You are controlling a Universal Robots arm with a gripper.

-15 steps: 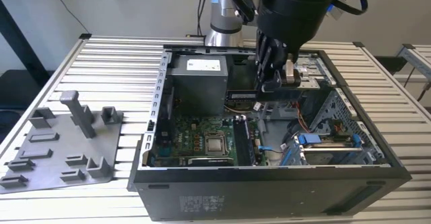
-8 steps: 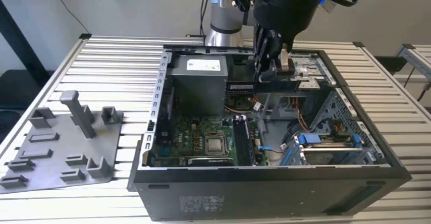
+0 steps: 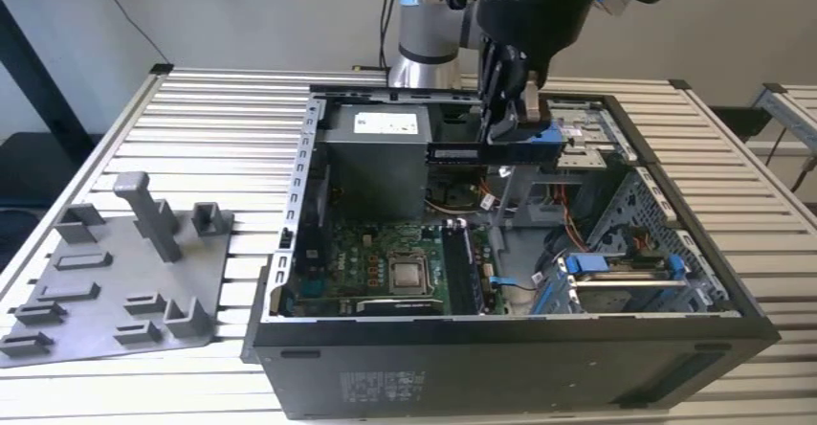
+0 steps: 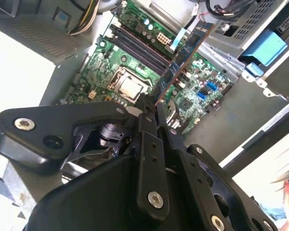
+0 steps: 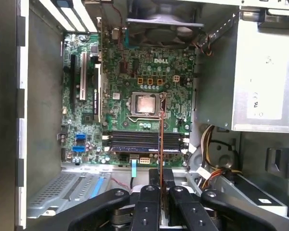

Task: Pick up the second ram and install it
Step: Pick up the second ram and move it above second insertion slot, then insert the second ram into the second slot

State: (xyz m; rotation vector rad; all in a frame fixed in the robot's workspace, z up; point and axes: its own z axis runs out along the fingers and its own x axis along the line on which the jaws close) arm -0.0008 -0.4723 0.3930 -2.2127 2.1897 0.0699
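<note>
Slatted metal table [image 3: 217,109] stands before a pale wall [image 3: 255,13], carrying an open computer case [image 3: 511,368] and a grey fixture plate [image 3: 96,334]. Fingers of the gripper [image 3: 508,136] clamp the second ram [image 3: 466,153], held above the motherboard [image 3: 370,262], clear of its slots.

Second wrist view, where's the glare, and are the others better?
Second wrist view: glare washes out the surface beside the green motherboard, yet the long dark-green memory stick in the black pincer is sharp; first wrist view: mostly evenly lit; exterior view: shade inside the black computer case.
</note>
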